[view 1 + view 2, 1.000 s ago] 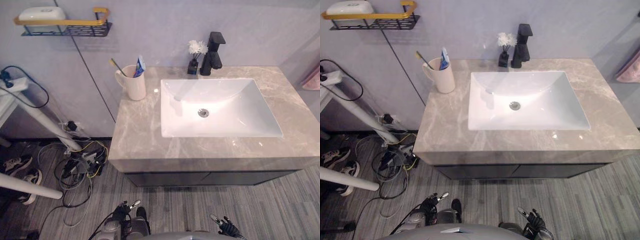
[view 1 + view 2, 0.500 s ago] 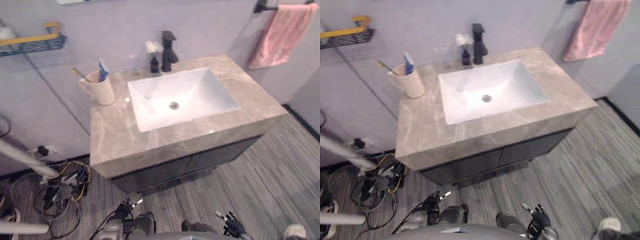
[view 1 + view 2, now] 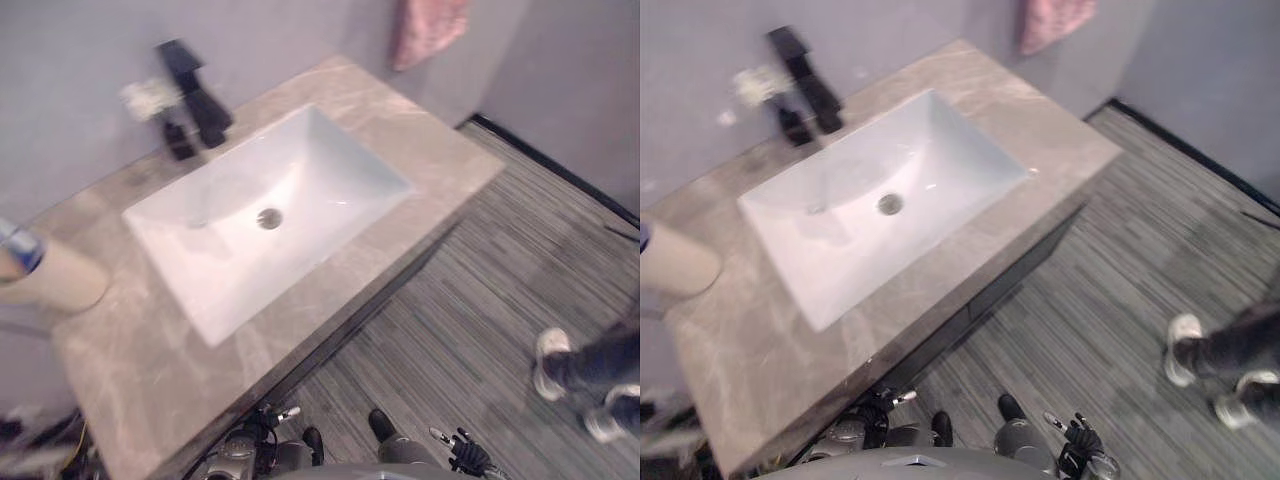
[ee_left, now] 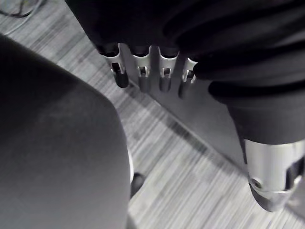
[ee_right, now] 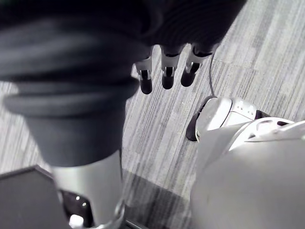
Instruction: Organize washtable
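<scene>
Cup: a cream cup stands at the far left of the washtable, with a blue thing sticking out of it. It is too blurry to tell what the blue thing is.
Washtable: the washtable has a grey-brown stone top with pale swirls and a dark front under it. It sits against the wall, with the wood floor on its near side.
Vase: a small black vase with a white flower stands at the far edge, just beside the tap.
Tap: the black tap stands at the far side of the sink.
Left hand: the left hand hangs low over the floor, near the washtable's front. Its fingers are straight and hold nothing.
Sink: the white sink is set into the middle of the top, with a round drain in it.
Towel: a pink towel hangs on the far wall.
Right hand: the right hand hangs low over the floor, fingers straight, holding nothing.
Person: a person's white shoes are on the floor at the right.
</scene>
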